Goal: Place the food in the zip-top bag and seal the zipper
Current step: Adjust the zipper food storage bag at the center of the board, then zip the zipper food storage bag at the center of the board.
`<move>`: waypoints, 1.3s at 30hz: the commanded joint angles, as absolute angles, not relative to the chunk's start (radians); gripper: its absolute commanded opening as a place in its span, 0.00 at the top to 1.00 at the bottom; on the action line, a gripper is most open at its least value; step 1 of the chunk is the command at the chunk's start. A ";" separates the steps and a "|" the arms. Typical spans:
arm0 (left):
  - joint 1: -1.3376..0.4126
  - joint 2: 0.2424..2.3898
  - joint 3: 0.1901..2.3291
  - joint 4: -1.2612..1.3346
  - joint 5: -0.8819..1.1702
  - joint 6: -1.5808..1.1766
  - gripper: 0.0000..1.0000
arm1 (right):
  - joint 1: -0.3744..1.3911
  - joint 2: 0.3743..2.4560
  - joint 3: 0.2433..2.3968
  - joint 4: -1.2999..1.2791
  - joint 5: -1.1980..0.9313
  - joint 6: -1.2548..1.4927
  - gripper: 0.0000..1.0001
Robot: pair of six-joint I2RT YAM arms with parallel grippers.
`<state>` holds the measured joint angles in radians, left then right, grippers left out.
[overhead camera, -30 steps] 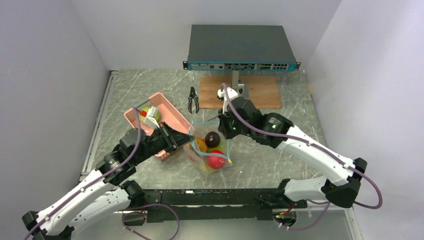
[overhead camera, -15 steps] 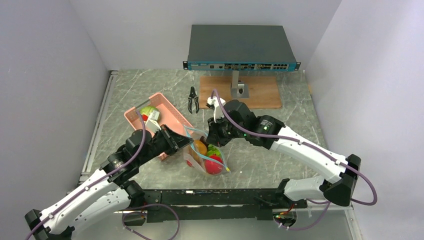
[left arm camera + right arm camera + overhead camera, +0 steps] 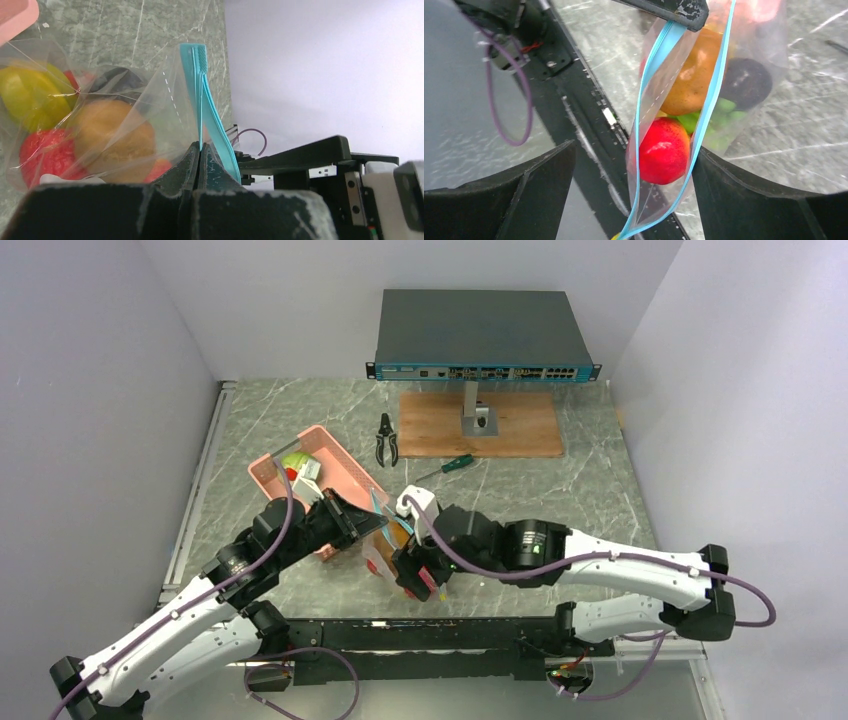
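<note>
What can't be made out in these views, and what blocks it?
Top external: the right gripper covers most of the zip-top bag.
Right wrist: the zipper leaves the lower edge, so that end's state is unseen.
Left wrist: the left gripper hides the bag's bottom.
Top external: contents of the pink basket are too small.

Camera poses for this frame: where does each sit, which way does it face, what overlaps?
Top external: above and behind, looking down at the table; both arms show.
Left wrist: looks along its shut fingers, pinching the zipper.
Right wrist: looks between its open fingers at the zip-top bag.
Shared: both wrist views show the bag's food.
</note>
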<state>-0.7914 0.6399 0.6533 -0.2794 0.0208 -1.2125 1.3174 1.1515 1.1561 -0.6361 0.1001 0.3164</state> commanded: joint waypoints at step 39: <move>-0.790 0.709 0.948 -0.498 0.491 0.440 0.00 | 0.804 1.291 1.027 -0.318 -1.039 -0.204 1.00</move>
